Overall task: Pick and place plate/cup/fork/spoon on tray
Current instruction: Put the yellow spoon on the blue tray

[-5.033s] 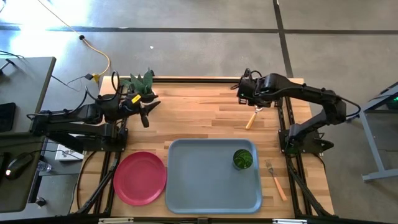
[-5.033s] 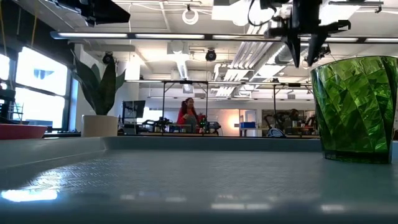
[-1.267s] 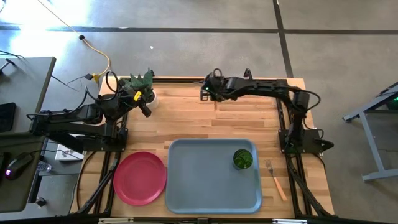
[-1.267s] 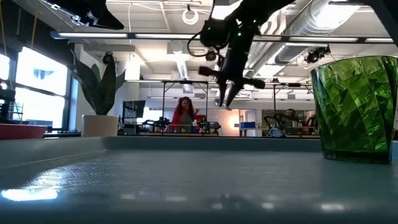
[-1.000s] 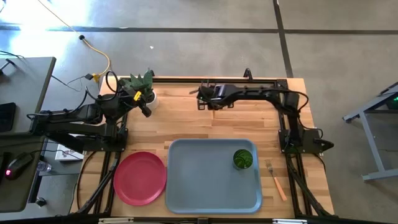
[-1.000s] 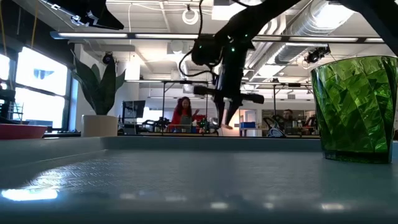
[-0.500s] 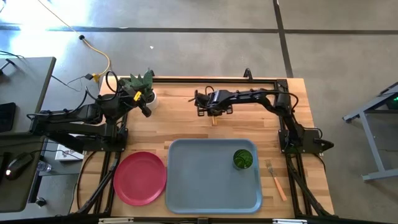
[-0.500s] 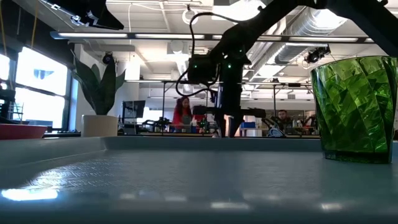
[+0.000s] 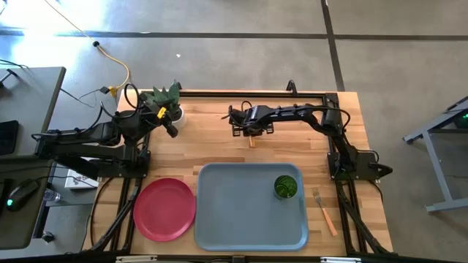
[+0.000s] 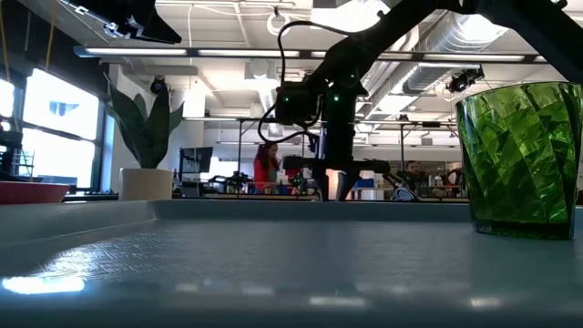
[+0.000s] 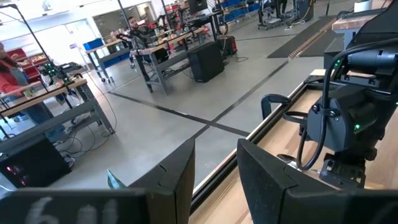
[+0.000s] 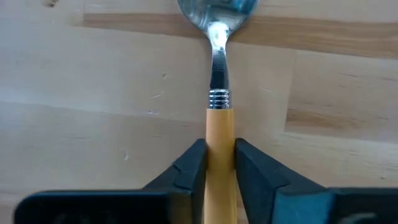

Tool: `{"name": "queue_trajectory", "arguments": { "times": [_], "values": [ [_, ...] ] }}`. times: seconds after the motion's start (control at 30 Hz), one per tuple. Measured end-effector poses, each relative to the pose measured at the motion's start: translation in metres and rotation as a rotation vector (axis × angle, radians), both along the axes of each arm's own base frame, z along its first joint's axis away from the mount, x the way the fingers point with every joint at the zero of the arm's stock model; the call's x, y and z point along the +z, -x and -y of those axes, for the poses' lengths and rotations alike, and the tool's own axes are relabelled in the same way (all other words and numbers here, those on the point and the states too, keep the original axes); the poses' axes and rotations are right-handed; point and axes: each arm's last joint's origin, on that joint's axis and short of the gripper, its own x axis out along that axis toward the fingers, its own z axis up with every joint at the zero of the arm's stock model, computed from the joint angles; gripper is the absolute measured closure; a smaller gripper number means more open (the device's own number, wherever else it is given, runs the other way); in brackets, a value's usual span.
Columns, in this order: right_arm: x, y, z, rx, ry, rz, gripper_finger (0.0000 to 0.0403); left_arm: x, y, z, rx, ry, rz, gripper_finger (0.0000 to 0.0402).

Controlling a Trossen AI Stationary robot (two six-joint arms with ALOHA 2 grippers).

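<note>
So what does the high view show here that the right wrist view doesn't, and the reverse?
Only the high view shows the tray with the cup in it, the plate beside it, the fork on the table, and the left gripper near the plant. Only the right wrist view shows the fingers clamped on the handle and the shiny bowl. Both show the right gripper holding the spoon over bare wood.

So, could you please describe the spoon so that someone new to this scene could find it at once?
Start at the blue-grey tray at the table's near edge, then look to the bare wood beyond its far rim. There the right gripper is shut on the spoon. Its rounded silver bowl sets it apart from the tined fork, which lies right of the tray.
</note>
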Motion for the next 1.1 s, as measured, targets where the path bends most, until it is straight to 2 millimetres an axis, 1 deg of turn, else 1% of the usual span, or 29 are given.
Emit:
{"name": "queue_trajectory", "arguments": {
  "times": [0.13, 0.3, 0.6, 0.83, 1.03, 1.1],
  "values": [
    [0.000, 0.000, 0.000, -0.001, -0.005, 0.002, 0.0305, 0.000, 0.000, 0.000, 0.000, 0.000, 0.000, 0.0291],
    [0.003, 0.000, 0.000, 0.006, 0.001, -0.002, 0.0296, 0.000, 0.000, 0.000, 0.000, 0.000, 0.000, 0.0291],
    [0.023, -0.003, 0.002, 0.020, 0.043, -0.051, 0.0294, 0.000, 0.000, 0.000, 0.000, 0.000, 0.000, 0.0291],
    [0.051, -0.007, 0.004, 0.049, 0.072, -0.078, 0.0294, 0.000, 0.000, 0.000, 0.002, 0.007, 0.009, 0.0278],
    [0.090, -0.012, 0.007, 0.084, 0.125, -0.073, 0.0295, 0.001, 0.001, 0.000, 0.032, 0.091, 0.104, 0.0244],
    [0.105, -0.015, 0.008, 0.101, 0.157, -0.056, 0.0295, 0.008, 0.002, 0.000, 0.032, 0.104, 0.131, 0.0235]
  ]
}}
